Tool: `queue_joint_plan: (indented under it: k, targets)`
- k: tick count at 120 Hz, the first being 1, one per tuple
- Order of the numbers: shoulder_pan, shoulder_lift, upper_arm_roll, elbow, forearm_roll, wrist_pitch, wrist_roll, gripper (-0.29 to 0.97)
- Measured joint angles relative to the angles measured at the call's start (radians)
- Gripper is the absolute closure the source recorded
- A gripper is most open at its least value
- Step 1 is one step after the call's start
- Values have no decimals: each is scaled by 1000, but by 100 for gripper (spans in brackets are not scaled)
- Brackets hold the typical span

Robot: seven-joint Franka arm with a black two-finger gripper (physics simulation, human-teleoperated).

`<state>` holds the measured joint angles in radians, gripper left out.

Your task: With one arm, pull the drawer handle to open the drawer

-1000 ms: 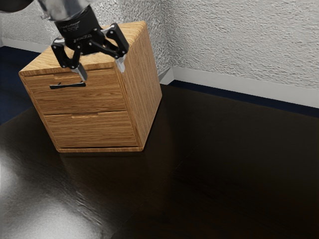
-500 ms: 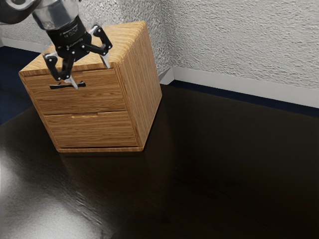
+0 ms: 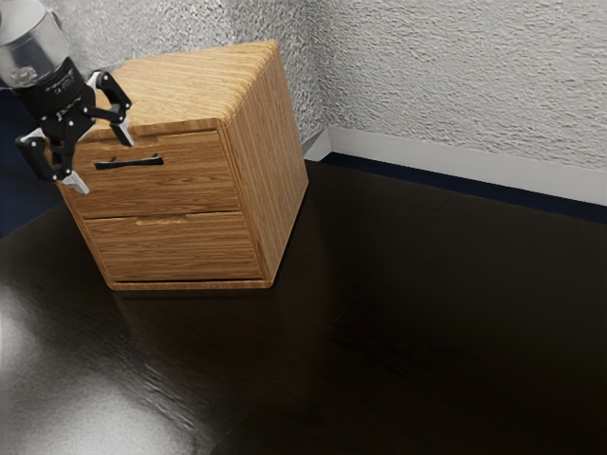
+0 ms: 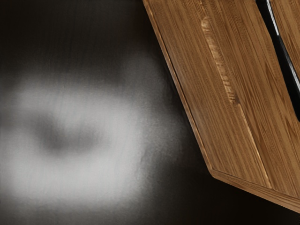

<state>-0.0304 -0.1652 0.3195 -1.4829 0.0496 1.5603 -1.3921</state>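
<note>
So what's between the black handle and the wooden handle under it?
Between black handle and wooden handle, the exterior view shows only bare wood: the top drawer front, then the thin seam between drawers.

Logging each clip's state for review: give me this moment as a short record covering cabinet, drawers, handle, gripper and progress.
cabinet: wooden, two drawers, on a dark table
top drawer: looks shut
handle: black bar, on the top drawer's front
lower drawer: looks shut
gripper: open, by the handle's end at the exterior view's left; contact unclear
progress: handle not gripped, drawer not yet pulled
</note>
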Motion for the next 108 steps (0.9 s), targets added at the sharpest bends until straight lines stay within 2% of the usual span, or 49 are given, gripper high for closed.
queue_joint_plan:
  k: [41, 108]
  targets:
    - [61, -26, 35, -56, 29, 78, -84, 0]
    - [97, 60, 33, -53, 40, 235, -150, 0]
